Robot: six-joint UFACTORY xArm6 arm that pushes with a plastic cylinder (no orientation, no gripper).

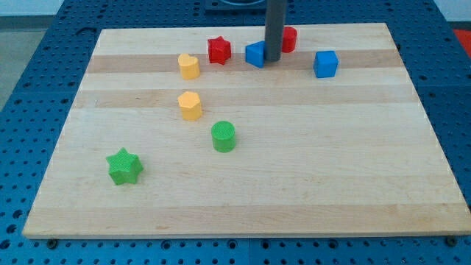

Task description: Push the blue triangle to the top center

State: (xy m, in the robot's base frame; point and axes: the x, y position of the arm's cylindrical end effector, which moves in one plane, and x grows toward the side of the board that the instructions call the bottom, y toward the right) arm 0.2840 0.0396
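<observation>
While the rod (274, 29) stood upright near the board's top centre, my tip (272, 60) rested on the wooden board (294, 169) touching, or just beside, the right edge of the blue triangle (255, 54); no fingers existed on this rig, so there was no open or closed state to report, only a plain rod end.

Blue triangle: located at the top centre of the board, at about 9 o'clock from my tip; the rod covered its right portion, so its pointing direction and long axis could not be determined.

Red block (289, 38): at about 1 o'clock from my tip, partly hidden behind the rod; shape not discernible.

Red star (218, 50): at 9 o'clock from the blue triangle, near it but apart.

Blue cube (325, 64): at 3 o'clock from my tip, apart from it.

Yellow heart-like block (189, 66): at 8 o'clock from the red star, nearby; a second yellow block (190, 106), apparently hexagonal, lay at 6 o'clock from the first.

Green cylinder (223, 137): at 5 o'clock from the second yellow block; green star (124, 166): at 8 o'clock from the green cylinder, well apart, toward the board's lower left corner.
</observation>
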